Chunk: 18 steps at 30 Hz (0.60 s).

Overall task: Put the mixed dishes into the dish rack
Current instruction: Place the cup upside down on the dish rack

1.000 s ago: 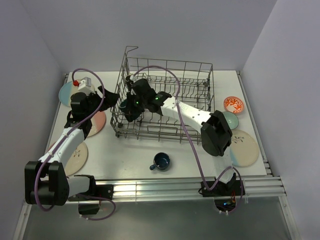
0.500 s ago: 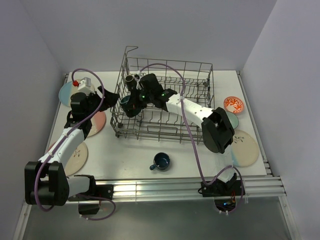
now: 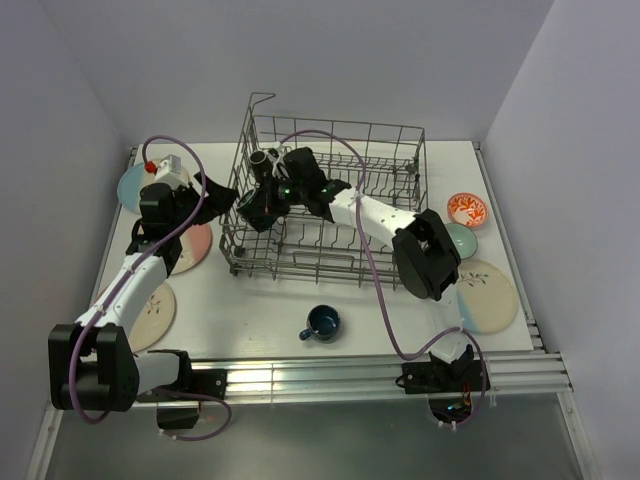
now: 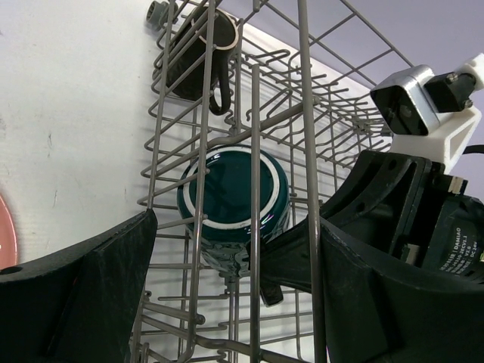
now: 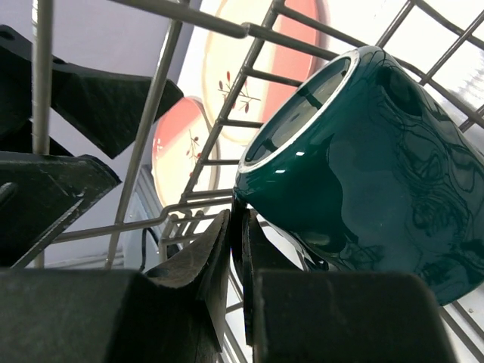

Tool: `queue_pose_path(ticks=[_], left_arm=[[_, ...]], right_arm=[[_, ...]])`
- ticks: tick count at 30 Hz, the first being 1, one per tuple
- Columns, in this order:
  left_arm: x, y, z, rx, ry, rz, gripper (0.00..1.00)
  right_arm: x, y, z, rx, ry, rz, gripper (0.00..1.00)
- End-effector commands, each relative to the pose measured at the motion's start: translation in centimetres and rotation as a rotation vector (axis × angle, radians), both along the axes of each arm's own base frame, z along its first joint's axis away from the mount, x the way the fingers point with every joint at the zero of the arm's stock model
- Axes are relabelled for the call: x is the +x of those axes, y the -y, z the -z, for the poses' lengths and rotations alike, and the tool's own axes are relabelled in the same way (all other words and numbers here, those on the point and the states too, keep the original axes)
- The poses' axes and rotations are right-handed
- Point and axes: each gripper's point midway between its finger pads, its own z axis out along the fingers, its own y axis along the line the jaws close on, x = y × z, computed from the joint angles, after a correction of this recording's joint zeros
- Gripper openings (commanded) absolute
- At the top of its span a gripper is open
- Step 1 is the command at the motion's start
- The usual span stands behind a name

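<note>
Currently we note the teal mug lying on its side inside the dish rack, at its left end, base toward the left wall. From above it is hidden beneath the right gripper. That gripper is narrowed to a slit on the mug's base edge; the contact itself is hard to make out. The left gripper gapes wide outside that wall, holding nothing.

Plain pale lilac walls enclose a white table with an aluminium rail along its near edge.
</note>
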Motion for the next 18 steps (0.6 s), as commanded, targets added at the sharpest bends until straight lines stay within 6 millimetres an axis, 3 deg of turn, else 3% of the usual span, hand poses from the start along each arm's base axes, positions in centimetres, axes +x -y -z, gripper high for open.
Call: queue_pose_path(ticks=[1, 11, 18], left_arm=[[-1.1, -1.1, 2.5, 0.045, -0.11, -0.012, 0.85], [-1.4, -1.0, 2.9, 0.026, -0.112, -0.015, 0.85], [-1.9, -1.1, 3.0, 0.023, -0.106, -0.021, 0.85]], right_arm=[[1.5, -1.1, -3.7, 0.125, 0.101, -0.009, 0.0], [2.3, 0.3, -1.5, -0.002, 0.158, -0.041, 0.0], [2.5, 1.9, -1.9, -0.135, 0.334, -0.105, 0.0]])
